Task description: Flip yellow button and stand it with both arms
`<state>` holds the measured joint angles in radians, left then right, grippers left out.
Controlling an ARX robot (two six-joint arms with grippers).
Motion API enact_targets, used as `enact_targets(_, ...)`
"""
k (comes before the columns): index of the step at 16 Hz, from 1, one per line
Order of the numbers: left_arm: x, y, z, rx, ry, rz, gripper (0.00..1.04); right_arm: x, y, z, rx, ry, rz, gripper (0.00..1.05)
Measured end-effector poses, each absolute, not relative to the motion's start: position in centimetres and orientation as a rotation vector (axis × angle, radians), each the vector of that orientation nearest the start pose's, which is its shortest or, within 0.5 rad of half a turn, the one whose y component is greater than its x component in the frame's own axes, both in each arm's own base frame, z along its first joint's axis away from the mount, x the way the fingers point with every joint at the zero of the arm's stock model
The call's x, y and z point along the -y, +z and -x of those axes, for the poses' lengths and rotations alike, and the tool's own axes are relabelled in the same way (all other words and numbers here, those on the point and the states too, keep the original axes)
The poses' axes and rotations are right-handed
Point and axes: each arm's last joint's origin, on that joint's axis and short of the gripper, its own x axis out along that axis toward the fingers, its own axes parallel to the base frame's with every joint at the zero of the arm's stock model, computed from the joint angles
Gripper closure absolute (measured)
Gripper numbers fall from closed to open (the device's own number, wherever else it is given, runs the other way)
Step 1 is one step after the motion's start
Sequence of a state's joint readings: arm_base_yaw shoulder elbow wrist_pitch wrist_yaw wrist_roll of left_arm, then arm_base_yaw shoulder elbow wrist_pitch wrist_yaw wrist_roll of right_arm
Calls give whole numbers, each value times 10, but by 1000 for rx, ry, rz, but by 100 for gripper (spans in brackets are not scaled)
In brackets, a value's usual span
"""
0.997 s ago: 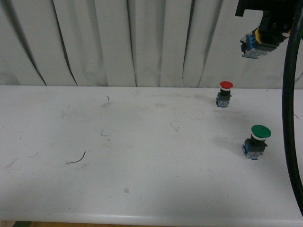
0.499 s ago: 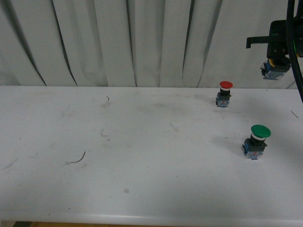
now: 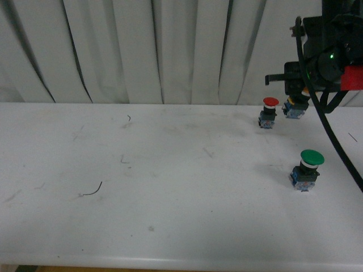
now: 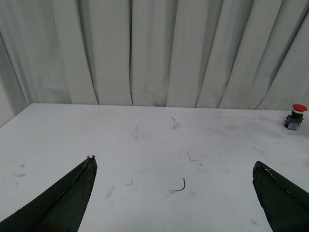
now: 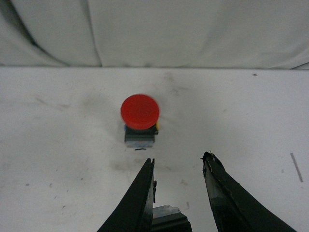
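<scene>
My right gripper (image 3: 296,103) hangs low over the table's far right, shut on the yellow button (image 3: 293,111). Only the button's blue block and a sliver of yellow show below the black wrist, just right of the red button (image 3: 270,111). In the right wrist view the black body of the yellow button (image 5: 166,220) sits deep between the fingers (image 5: 144,195), and the right gripper (image 5: 178,162) points at the red button (image 5: 140,116). My left gripper (image 4: 175,162) is open above the bare table, with nothing between its fingertips. It is out of the front view.
A green-capped button (image 3: 307,169) stands upright nearer the front on the right. The white table (image 3: 170,170) carries a small curled wire scrap (image 3: 93,190). A white curtain (image 3: 170,51) closes off the back. The right arm's black cable (image 3: 340,153) droops down the right side.
The right arm has come down and leftward from the top right corner with the yellow button, ending low beside the red button. The red and green buttons have not moved.
</scene>
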<state>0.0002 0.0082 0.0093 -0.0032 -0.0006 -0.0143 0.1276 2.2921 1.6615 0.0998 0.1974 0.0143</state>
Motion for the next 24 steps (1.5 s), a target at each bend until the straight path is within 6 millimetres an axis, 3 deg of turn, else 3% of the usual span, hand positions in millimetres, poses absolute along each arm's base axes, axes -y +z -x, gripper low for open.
enact_targets(5, 0, 166, -98, -2, 1, 14, 7, -77, 119, -512, -659, 49, 166, 74)
enact_targets(11, 0, 166, -98, -2, 1, 14, 7, -57, 105, -527, -681, -9, 190, 74)
enact_targets(13, 0, 166, -98, -2, 1, 14, 7, -57, 94, -527, -709, -19, 192, 74)
enact_targets(24, 0, 166, -98, -2, 1, 14, 7, -63, 83, -530, -724, -92, 142, 74)
